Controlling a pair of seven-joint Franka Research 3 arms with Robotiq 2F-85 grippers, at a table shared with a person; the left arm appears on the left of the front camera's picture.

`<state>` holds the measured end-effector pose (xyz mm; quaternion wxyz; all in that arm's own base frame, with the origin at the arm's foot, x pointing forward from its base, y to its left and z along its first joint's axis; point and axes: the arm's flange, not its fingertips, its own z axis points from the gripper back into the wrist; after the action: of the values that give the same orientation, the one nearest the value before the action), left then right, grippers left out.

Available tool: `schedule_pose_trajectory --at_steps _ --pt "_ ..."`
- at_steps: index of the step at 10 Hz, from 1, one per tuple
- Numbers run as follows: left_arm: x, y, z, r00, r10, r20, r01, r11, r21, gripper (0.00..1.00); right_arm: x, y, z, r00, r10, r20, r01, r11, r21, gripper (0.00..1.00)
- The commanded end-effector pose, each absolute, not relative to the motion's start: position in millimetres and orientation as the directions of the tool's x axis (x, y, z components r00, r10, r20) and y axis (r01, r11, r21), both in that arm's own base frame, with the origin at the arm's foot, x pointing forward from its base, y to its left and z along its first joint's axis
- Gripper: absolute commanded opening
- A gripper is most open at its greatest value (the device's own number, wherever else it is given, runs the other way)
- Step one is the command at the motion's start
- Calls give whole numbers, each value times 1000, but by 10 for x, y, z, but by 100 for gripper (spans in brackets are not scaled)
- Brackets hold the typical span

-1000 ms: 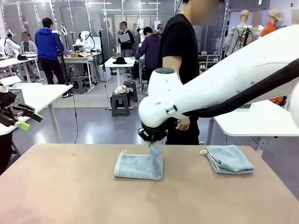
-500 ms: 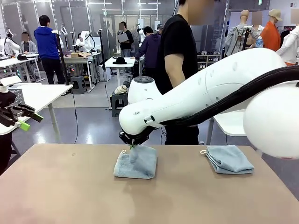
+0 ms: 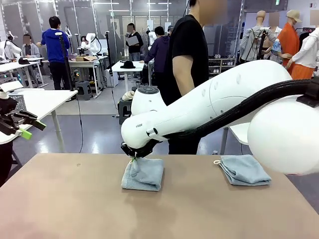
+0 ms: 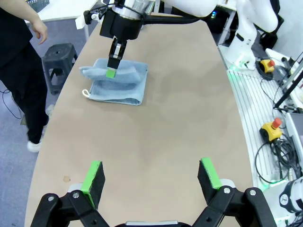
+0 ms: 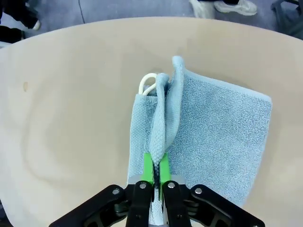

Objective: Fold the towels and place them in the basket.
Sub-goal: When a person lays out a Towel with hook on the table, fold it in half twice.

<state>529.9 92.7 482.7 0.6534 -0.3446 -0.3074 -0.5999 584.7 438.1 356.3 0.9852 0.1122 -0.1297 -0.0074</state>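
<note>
table (image 3: pixel 75 209): tan, straight far edge | person in black shirt (image 3: pixel 188 55): standing at far side | black stool (image 4: pixel 57 52): on the floor beside the table (by the person's legs) | yellow box, red button (image 4: pixel 273 128): on ribbed metal surface beside the table, among cables

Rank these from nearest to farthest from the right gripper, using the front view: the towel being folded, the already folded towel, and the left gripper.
1. The towel being folded, right at the right gripper, mid-table.
2. The already folded towel, off to the robot's right, near the table's far edge.
3. The left gripper, at the picture's far left, off the table.
</note>
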Motion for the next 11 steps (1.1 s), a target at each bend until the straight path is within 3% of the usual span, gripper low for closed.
schedule_pose_trajectory --at_steps 1,2,3,4,5,6,7,8,11 --pt "5297 929 4834 93 -573 814 996 44 -82 100 5836 4456 3477 944 -115 309 36 967 252 26" --pt "5297 929 4834 93 -573 814 996 44 -82 100 5837 4465 3452 934 -153 322 68 963 260 26" --pt "5297 929 4834 93 -573 814 996 44 -82 100 5832 4469 3462 927 -165 336 74 960 268 46" --pt "5297 929 4834 93 -573 814 996 44 -82 100 5823 4457 3494 925 -171 340 76 958 276 29" --pt "5297 929 4834 93 -573 814 996 44 -82 100 5794 4422 3557 930 -158 333 64 959 275 66" --pt "5297 929 4834 93 -573 814 996 44 -82 100 5729 4340 3653 947 -127 296 45 962 268 49" --pt "5297 929 4834 93 -573 814 996 44 -82 100 5651 4191 3769 968 -112 224 55 968 246 52" --pt "5297 929 4834 93 -573 814 996 44 -82 100 5595 4004 3868 977 -97 191 57 977 207 68" --pt "5297 929 4834 93 -573 814 996 44 -82 100 5403 3354 4051 993 -34 116 2 965 262 68"
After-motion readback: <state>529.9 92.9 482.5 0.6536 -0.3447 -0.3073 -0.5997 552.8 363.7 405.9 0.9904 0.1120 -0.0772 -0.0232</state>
